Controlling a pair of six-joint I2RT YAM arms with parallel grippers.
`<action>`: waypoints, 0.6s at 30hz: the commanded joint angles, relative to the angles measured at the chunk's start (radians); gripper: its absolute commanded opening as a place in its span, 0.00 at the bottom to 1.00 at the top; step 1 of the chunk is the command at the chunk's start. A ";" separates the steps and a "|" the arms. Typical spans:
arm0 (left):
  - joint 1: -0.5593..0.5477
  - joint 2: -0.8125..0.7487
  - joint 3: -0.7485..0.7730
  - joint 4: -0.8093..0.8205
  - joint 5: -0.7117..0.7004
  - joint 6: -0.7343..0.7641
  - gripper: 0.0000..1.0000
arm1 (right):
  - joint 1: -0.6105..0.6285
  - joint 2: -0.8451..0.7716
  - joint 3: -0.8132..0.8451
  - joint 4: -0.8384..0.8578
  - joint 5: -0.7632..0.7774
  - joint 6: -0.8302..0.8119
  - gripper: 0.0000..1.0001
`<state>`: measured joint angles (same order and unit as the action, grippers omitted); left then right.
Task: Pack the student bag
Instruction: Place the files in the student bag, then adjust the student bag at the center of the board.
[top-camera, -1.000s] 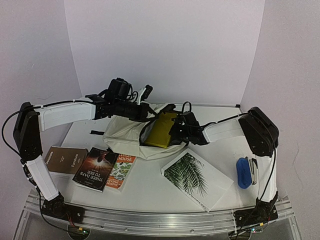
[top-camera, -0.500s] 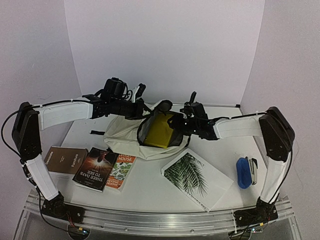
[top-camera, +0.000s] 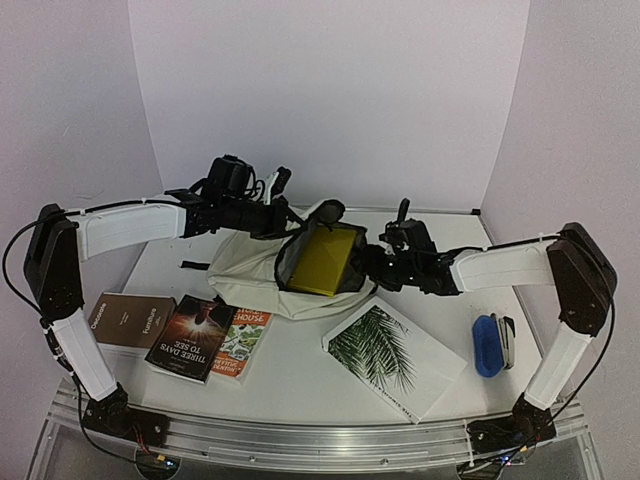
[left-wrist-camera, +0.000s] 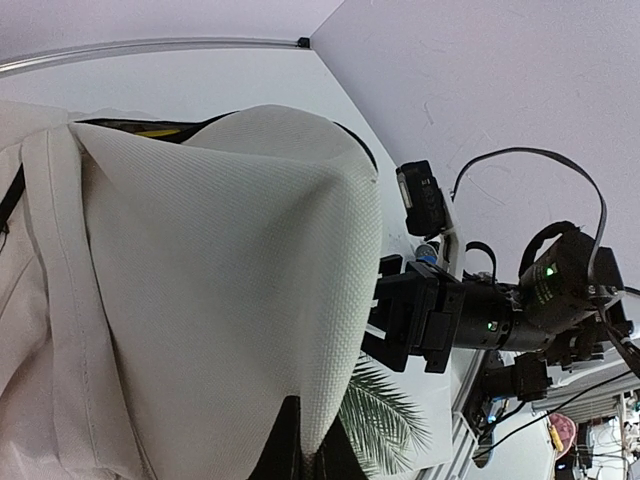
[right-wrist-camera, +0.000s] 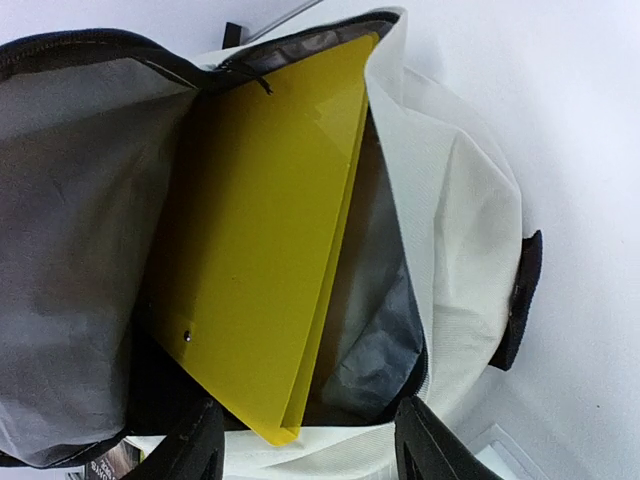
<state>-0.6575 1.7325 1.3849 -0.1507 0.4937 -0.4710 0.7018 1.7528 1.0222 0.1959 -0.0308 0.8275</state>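
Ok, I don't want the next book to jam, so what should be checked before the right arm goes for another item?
1. Bag mouth held open: ok. The left gripper is shut on the student bag, lifting its cream fabric.
2. Right gripper free: ok. It is open and clamps nothing.
3. Yellow folder fully inside: not ok. Its near corner pokes over the bag's rim.
4. Next item reachable: ok, probably. The palm-leaf book lies flat near the right arm, with nothing on it.
5. Room beside the folder: cannot tell. The grey lining hides the depth.
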 joint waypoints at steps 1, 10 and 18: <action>0.002 -0.060 -0.010 0.057 0.000 -0.014 0.00 | -0.004 0.016 -0.015 0.011 0.034 0.028 0.57; 0.007 -0.071 -0.020 0.057 -0.003 -0.022 0.00 | -0.008 0.108 0.030 0.009 0.041 0.018 0.54; 0.011 -0.072 -0.023 0.059 -0.006 -0.029 0.00 | -0.008 0.159 0.075 0.008 0.060 0.002 0.47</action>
<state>-0.6507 1.7256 1.3644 -0.1371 0.4851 -0.4864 0.6960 1.8813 1.0370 0.1860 0.0019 0.8414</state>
